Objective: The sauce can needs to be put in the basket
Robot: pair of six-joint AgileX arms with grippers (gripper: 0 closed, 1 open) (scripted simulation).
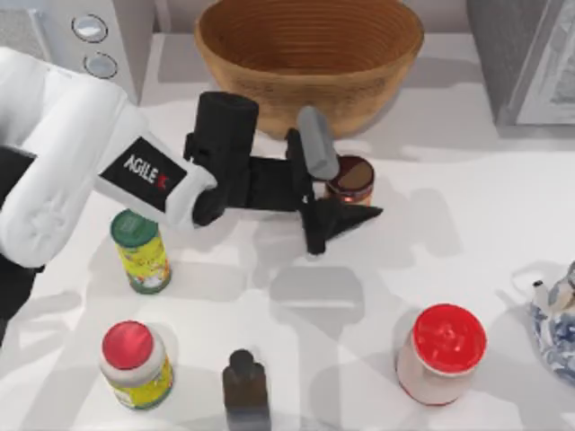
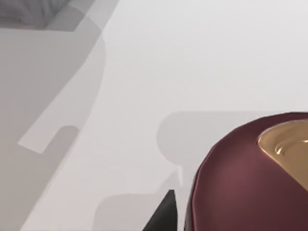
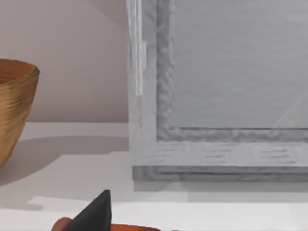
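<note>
The left arm is seen reaching from the tabletop's left edge toward its middle, with the left gripper (image 1: 346, 202) brought level with the sauce can (image 1: 351, 179). The can is held upright just above the tabletop (image 1: 467, 180), just in front of the basket (image 1: 310, 54), which sits at the middle of the far edge. The gripper's fingers are closed on the can: one dark finger (image 1: 341, 220) lies just at the near side of the can, and the grey finger (image 1: 316, 144) is raised at the can's far-left side, so the can is clamped between them. In the left wrist view the can's glossy dark lid (image 2: 240, 178) is seen very close.

In the right wrist view a dark fingertip of the right gripper (image 3: 98, 209) is seen before a grey cabinet (image 3: 216, 96); whether those fingers are apart or together cannot be told.

A green-lidded bottle (image 1: 141, 251) stands near the left edge and a red-lidded jar (image 1: 440, 352) near the front edge.
</note>
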